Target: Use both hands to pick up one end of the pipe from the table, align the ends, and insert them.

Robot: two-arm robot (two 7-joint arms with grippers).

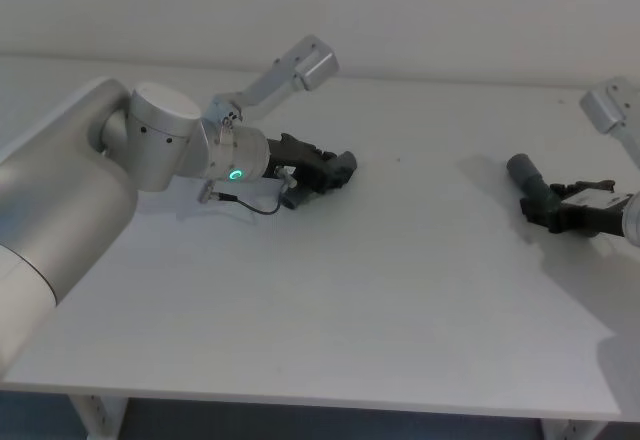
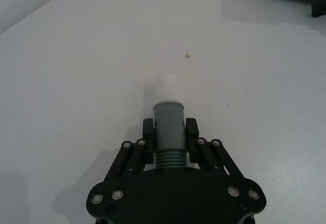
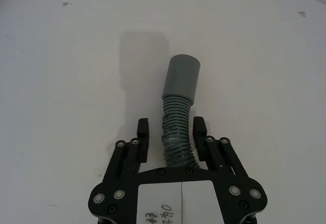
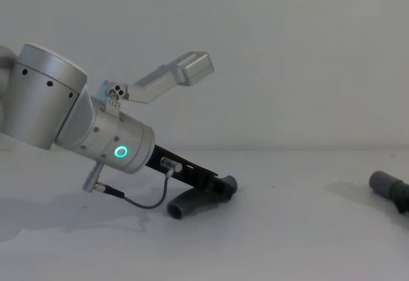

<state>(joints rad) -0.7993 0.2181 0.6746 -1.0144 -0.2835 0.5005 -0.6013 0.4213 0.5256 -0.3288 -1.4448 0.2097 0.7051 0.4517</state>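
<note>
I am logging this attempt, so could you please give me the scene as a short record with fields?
left gripper: shut on the white-tipped hose, just behind its white tip
white-tipped hose: tilted, lower end resting on the table
right gripper: open, fingers either side of the cuffed hose, on its ribbed part
cuffed hose: at the robot's right, cuff pointing away from the gripper
alignment: white tip and cuff far apart, not yet lined up
</note>
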